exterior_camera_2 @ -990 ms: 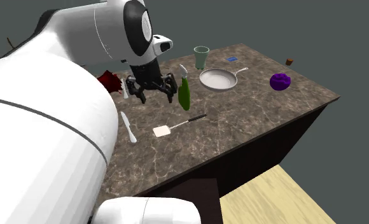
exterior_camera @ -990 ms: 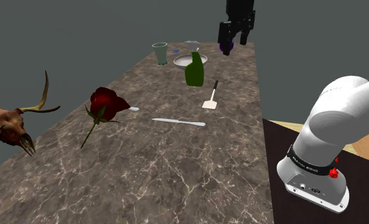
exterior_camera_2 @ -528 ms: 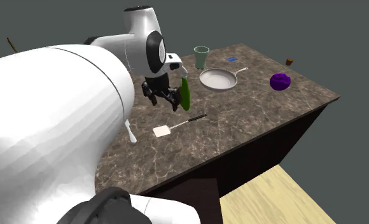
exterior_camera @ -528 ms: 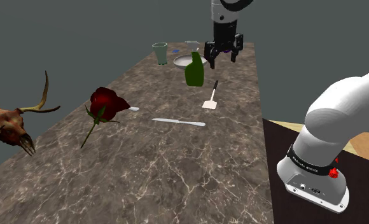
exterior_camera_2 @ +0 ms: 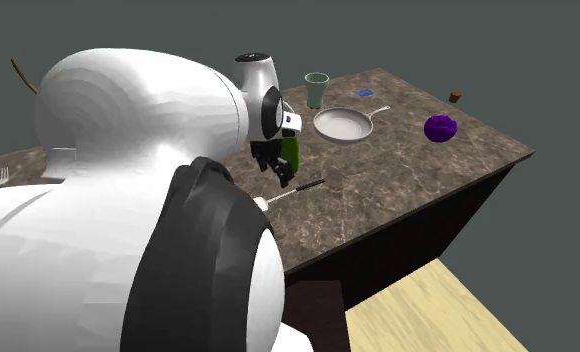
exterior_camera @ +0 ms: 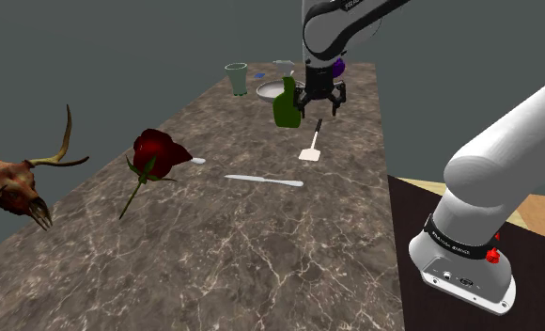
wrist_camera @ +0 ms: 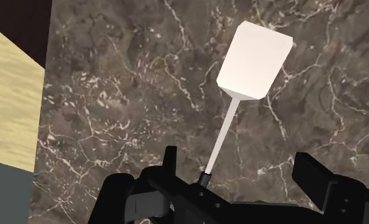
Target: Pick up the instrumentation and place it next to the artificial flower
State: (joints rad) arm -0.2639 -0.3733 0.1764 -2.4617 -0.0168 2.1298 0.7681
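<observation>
The black two-finger gripper [exterior_camera: 319,103] hangs just over the thin handle of the white flat spatula [exterior_camera: 312,147], fingers wide apart — holding nothing. The spatula lies flat on the brown marble table [exterior_camera: 261,244], near the green bottle [exterior_camera: 287,105] — far from the dark red rose [exterior_camera: 158,150].

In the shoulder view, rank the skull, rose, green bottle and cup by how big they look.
1. Horned skull
2. Red rose with its stem
3. Green bottle
4. Pale green cup
Skull and rose lie nearer the camera, which enlarges them.
</observation>
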